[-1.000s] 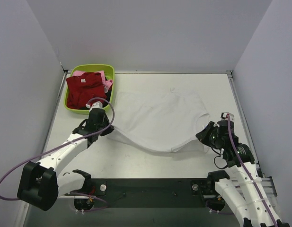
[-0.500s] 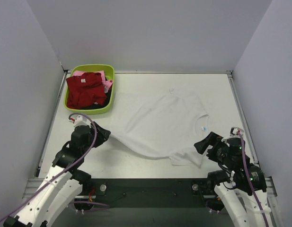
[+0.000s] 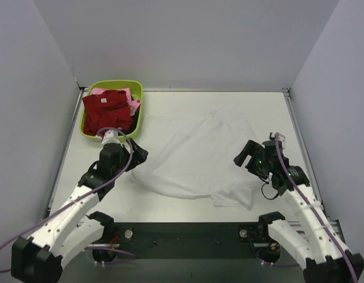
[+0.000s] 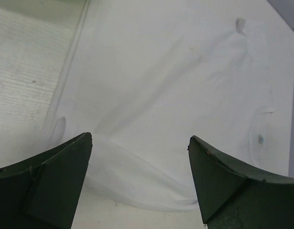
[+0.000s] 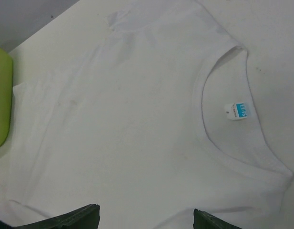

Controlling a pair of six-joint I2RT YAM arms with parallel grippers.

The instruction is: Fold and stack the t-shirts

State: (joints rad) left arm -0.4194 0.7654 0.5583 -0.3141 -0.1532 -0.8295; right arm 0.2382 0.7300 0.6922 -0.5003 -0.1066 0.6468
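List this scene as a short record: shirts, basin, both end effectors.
white t-shirt: lying spread, rumpled, unfolded
neck label: small, inside collar
dark red shirt: in basin, on top
pink shirt: in basin, under the red
basin: lime green, far left
left end effector: open, over white t-shirt's edge
right end effector: open, near collar

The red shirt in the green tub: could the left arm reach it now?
Probably yes: the red shirt lies uncovered on top in the green tub, and the left gripper, open and empty, hangs close beside the tub.
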